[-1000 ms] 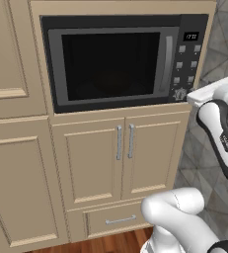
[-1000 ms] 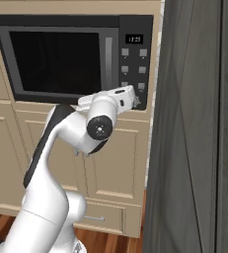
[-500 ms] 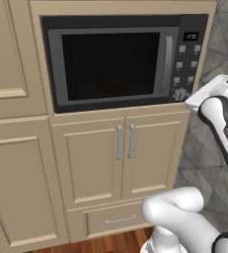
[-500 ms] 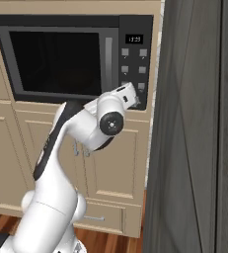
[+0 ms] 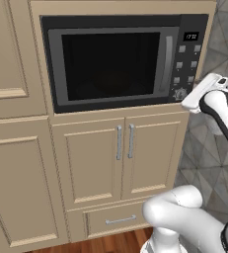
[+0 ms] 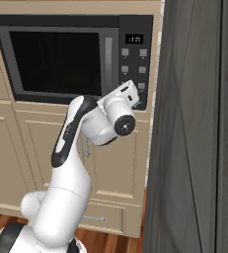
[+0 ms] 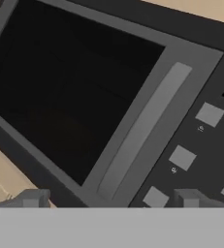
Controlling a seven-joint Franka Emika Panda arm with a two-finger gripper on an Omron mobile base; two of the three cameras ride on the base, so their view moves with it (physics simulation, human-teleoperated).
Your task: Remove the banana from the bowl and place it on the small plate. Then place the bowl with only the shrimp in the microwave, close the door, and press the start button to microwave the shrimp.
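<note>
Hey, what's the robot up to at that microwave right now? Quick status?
Gripper open, empty, at the button panel. Microwave door shut. Nothing in the way.

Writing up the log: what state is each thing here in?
microwave door: closed, glass dark
digital display: lit
cabinet doors below: shut
drawer: shut
gripper: fingers spread open, empty, by the button panel
</note>
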